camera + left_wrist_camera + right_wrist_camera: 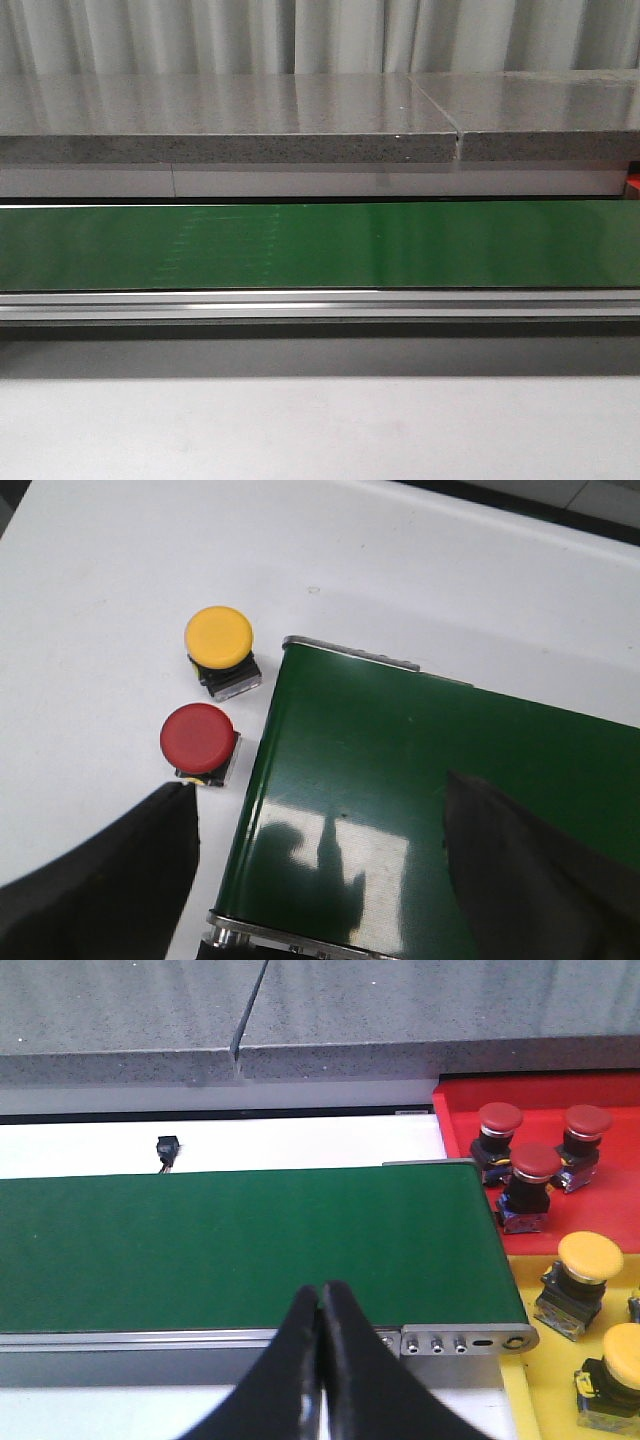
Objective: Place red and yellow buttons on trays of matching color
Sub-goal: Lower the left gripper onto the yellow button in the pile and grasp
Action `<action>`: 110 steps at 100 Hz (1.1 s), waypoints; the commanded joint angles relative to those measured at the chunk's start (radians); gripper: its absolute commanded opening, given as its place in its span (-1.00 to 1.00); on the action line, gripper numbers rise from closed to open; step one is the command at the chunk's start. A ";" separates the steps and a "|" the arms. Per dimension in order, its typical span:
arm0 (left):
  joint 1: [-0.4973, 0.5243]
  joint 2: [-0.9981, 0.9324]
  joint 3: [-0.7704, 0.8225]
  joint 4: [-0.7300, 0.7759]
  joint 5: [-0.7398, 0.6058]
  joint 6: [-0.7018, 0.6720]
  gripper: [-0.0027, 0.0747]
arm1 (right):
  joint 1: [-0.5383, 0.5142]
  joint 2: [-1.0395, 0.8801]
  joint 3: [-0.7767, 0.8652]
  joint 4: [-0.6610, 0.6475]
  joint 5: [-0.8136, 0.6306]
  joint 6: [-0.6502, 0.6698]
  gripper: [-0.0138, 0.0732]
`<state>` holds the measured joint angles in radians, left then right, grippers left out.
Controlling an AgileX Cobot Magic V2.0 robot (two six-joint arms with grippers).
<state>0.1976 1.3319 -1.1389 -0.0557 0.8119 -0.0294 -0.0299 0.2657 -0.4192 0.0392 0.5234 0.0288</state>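
Note:
In the left wrist view a yellow button (218,635) and a red button (198,738) stand side by side on the white table, just off the end of the green belt (400,780). My left gripper (318,788) is open and empty, with one finger (110,880) close to the red button and the other over the belt. In the right wrist view my right gripper (322,1298) is shut on nothing, over the belt's near rail. Past the belt's end, the red tray (455,1110) holds three red buttons (536,1163). The yellow tray (520,1380) holds yellow buttons (590,1256).
The green conveyor belt (320,245) runs across the front view, with a metal rail (320,303) on its near side and a grey stone slab (230,120) behind it. A small black part (167,1150) sits on the white surface beyond the belt. Neither gripper shows in the front view.

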 commanded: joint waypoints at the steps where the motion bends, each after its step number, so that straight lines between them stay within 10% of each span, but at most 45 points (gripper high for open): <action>1: 0.025 0.039 -0.077 -0.017 0.002 -0.048 0.28 | 0.004 0.009 -0.025 -0.008 -0.071 0.001 -0.84; 110: 0.114 0.698 -0.718 0.001 0.406 -0.306 0.17 | 0.004 0.009 -0.025 -0.008 -0.071 0.001 -0.84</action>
<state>0.3073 2.0697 -1.8163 -0.0545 1.2214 -0.3211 -0.0299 0.2657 -0.4192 0.0392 0.5234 0.0288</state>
